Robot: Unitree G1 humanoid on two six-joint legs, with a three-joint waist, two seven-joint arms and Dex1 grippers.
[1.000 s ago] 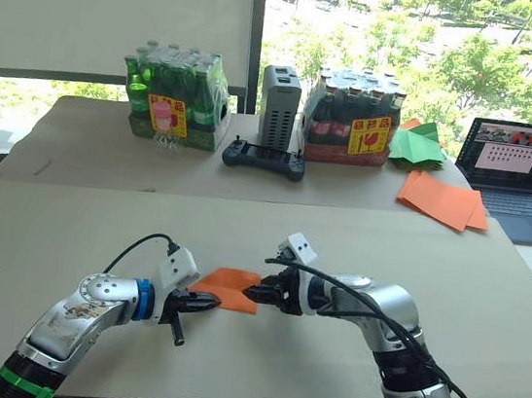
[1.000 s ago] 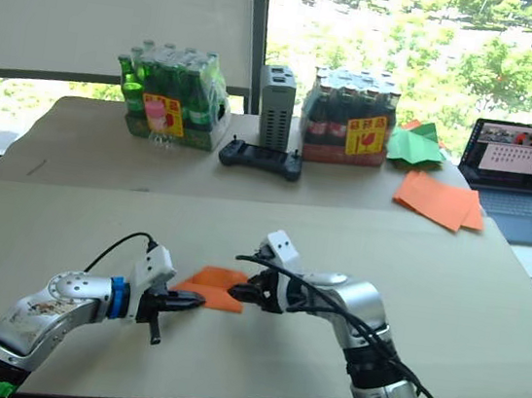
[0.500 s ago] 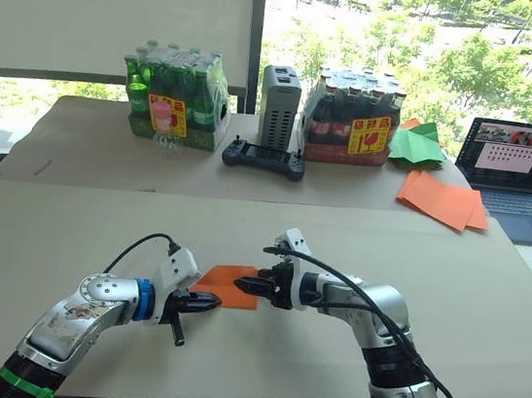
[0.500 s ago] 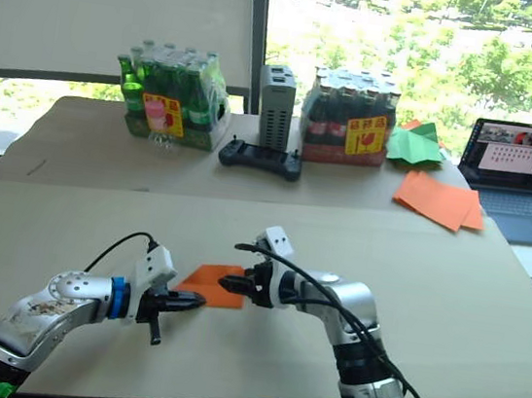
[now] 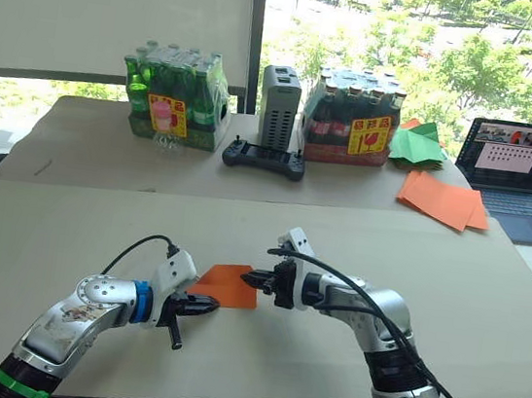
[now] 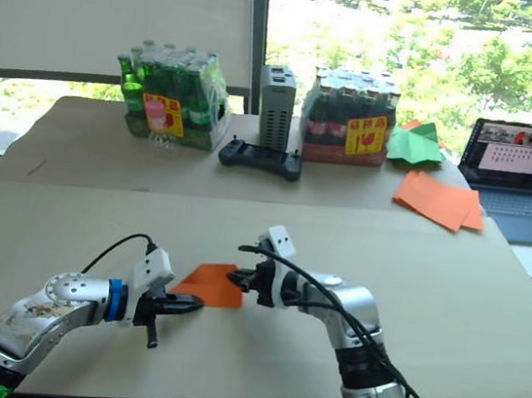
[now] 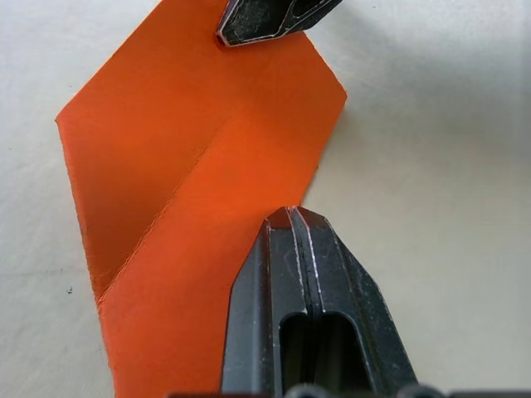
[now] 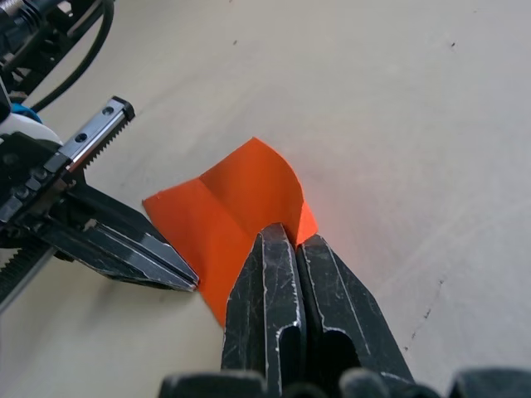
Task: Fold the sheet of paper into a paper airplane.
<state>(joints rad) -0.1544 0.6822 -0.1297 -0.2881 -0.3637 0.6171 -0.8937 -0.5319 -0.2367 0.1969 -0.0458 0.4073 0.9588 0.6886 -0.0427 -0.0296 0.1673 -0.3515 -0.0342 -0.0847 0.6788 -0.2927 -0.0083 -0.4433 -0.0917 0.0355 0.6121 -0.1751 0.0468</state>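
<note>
The sheet of paper (image 5: 228, 285) is bright orange, folded into a small angular shape with a diagonal crease, and lies on the near table between my two grippers. My left gripper (image 5: 213, 304) is shut, its tip resting on the paper's near edge (image 7: 207, 249). My right gripper (image 5: 249, 278) is shut at the paper's far right corner, where the paper (image 8: 241, 211) curls up into its fingertips. The right gripper's fingertips (image 7: 249, 25) also appear in the left wrist view, touching the paper's far corner.
On the far table stand a pack of green bottles (image 5: 171, 98), a grey box (image 5: 280, 93), a pack of dark bottles (image 5: 350, 122) and a black controller (image 5: 264, 158). Green paper (image 5: 418, 145), a pile of orange sheets (image 5: 442, 200) and a laptop (image 5: 515, 168) are at the right.
My right gripper has shifted a little to the left, over the paper's far corner. The left gripper has barely moved. The paper lies flatter.
</note>
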